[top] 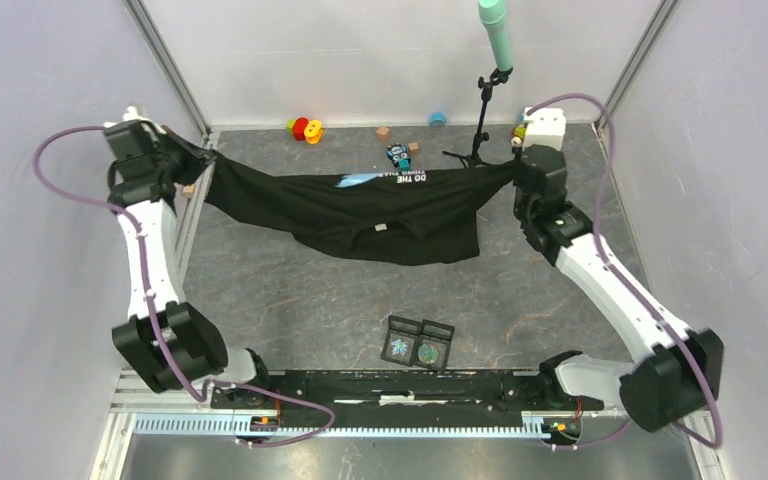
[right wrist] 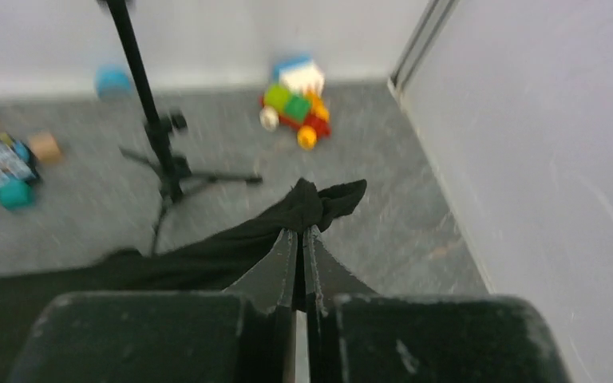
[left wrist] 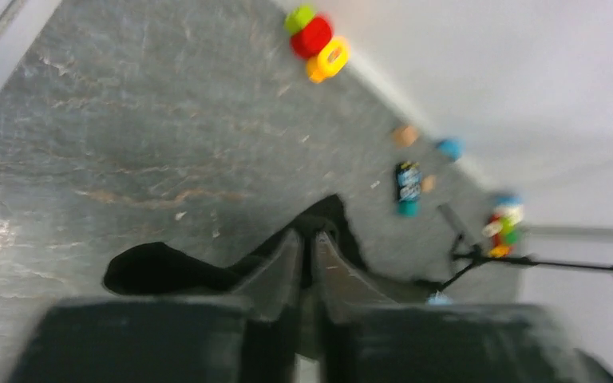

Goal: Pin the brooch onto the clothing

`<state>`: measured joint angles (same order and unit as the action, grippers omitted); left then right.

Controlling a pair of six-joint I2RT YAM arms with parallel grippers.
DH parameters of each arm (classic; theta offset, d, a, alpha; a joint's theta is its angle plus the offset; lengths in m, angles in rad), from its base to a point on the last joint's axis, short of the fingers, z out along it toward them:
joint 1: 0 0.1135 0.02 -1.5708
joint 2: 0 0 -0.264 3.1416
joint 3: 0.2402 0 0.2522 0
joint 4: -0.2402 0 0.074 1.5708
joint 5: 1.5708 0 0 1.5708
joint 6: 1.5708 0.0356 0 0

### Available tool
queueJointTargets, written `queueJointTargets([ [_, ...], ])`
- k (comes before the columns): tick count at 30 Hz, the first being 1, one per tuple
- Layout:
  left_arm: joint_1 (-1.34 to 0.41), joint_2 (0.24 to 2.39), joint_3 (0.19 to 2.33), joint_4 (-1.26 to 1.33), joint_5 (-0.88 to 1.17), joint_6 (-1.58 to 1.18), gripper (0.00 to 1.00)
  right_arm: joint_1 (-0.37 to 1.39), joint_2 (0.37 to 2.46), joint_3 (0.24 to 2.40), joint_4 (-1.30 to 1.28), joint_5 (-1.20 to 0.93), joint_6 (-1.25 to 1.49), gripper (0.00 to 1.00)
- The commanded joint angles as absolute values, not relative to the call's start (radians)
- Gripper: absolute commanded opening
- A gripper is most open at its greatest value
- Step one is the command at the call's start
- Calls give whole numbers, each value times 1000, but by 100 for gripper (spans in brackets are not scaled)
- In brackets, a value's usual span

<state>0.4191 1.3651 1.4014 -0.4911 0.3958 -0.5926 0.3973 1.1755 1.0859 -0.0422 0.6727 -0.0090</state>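
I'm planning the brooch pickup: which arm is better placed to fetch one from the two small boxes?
Probably right. The left hand and right hand are both shut on the T-shirt, but the boxes lie slightly toward the right arm's side.

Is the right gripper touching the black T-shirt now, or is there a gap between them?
Touching. The right wrist view shows the right gripper shut on a bunch of the T-shirt, with the black cloth sticking out past its tip.
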Motion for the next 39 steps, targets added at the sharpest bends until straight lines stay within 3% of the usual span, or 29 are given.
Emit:
queueJointTargets([
  [1,309,1474,1433,-528,242,-449,31,369,1270,1005,28,628,102,26],
  [2,284,1506,1433,-528,230,-440,60,368,1295,996,26,610,113,49],
  [3,267,1532,1436,-531,226,-434,79,367,1313,991,16,596,119,68],
  [4,255,1559,1441,-538,225,-427,90,365,1332,993,5,587,127,81],
  [7,235,1591,1429,-549,209,-408,100,365,1347,989,-81,550,148,90],
  [17,236,1411,1014,-402,260,-510,100,365,1171,608,50,263,297,90],
  [25,238,1396,828,-260,287,-656,88,368,1148,430,243,20,385,76],
  [32,239,1499,888,-293,279,-639,77,367,1221,475,234,78,369,72],
  [39,239,1548,890,-298,287,-639,72,348,1348,596,234,91,342,79],
])
